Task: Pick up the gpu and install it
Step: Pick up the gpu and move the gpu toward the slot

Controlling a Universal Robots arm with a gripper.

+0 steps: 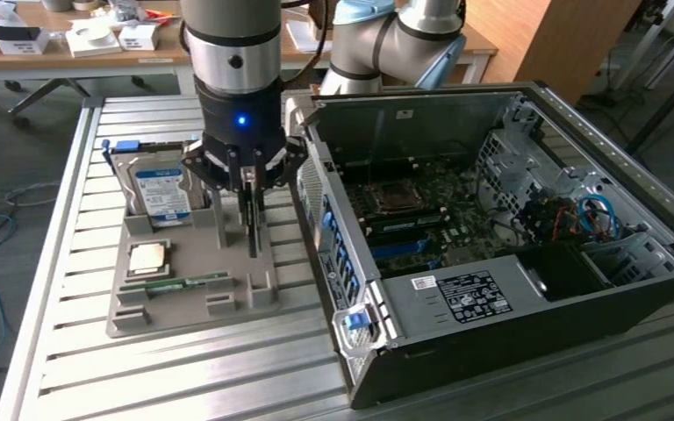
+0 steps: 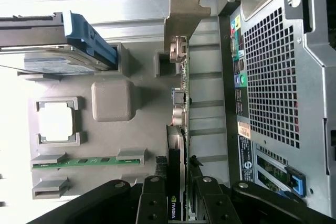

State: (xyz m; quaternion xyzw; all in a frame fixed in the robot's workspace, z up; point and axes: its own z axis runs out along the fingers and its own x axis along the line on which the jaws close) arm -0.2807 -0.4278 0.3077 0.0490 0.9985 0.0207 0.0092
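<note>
Grey moulded holder (image 1: pixel 185 303) (image 2: pixel 110 100) sits on the slatted metal desk (image 1: pixel 68 351), just to the exterior view's left of the open computer case (image 1: pixel 512 333) (image 2: pixel 273 77). The gpu (image 1: pixel 250 224) (image 2: pixel 177 156) stands on edge along the holder's side nearest the case, its silver bracket (image 2: pixel 184 19) at one end. The claw (image 1: pixel 248 189) (image 2: pixel 177 184) is straight above the card with its jaws drawn in. The wrist view shows one of the dark fingers (image 2: pixel 152 203) on each face of the board, clamped on its upper edge. The card's lower edge seems to meet the holder, though I cannot tell whether it has left its slot.

On the holder's far end, at the exterior view's left, a hard drive (image 1: pixel 159 193) (image 2: pixel 52 51) with a blue-white label stands upright. Nearer lies a square processor (image 1: pixel 150 257) (image 2: pixel 56 121) in its recess, and nearer again a narrow green memory strip (image 1: pixel 173 284) (image 2: pixel 86 161). Inside the case, the motherboard (image 1: pixel 419 219) lies exposed.
</note>
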